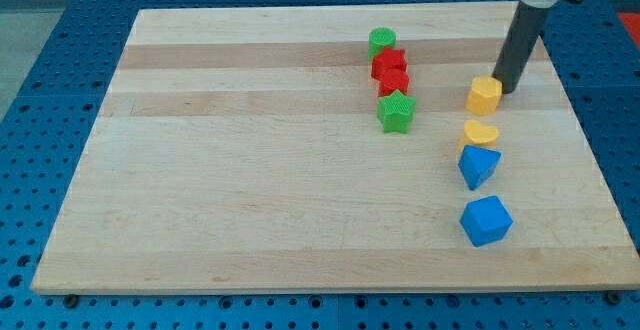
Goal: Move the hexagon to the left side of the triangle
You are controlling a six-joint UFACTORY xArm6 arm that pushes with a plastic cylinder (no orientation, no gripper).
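So the pale wooden board point(250, 170) is sitting on a blue pegboard table point(40, 50), and pretty much the whole left half of the wood is lying open, with a wide bare stretch along the view's bottom too. Everything is crowding the right half. No jaws on me at all, so nothing is being gripped: I'm just a straight dark rod, and my tip point(507, 91) is sitting right at the upper right edge of the yellow hexagon block point(484, 95), looking like it's touching it. Below that hexagon a yellow heart-shaped block point(480, 132) is lying just above the blue triangle block point(478, 165), those two nearly touching, and a blue cube-like block point(486, 220) is sitting apart further down. Off to the left, a green round block point(381, 41), two red blocks point(390, 72) and a green star block point(396, 111) are stacking up in a tight column.
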